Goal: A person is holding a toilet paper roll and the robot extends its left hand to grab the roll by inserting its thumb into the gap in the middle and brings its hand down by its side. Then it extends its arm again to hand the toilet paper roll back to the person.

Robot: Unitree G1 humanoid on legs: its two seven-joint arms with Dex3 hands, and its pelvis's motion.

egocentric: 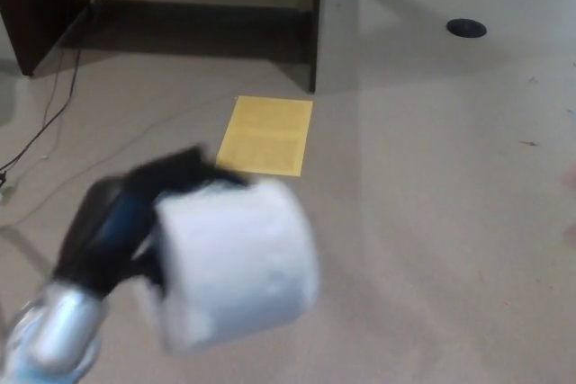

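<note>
Motion blur smears the lower left of the frame, where the robot's left hand (pixel 126 222) rises on its silver forearm (pixel 54 334). Its black fingers (pixel 184 168) are clenched around a white toilet paper roll (pixel 236 263), which fills the lower centre of the frame and hides most of the palm. Where the thumb sits cannot be told. Behind the roll, a yellow sheet (pixel 265 135) lies flat on the grey floor (pixel 432 222). A dark round spot (pixel 466 28) marks the floor at upper right, and a thin cable (pixel 45 123) trails along the left edge.
</note>
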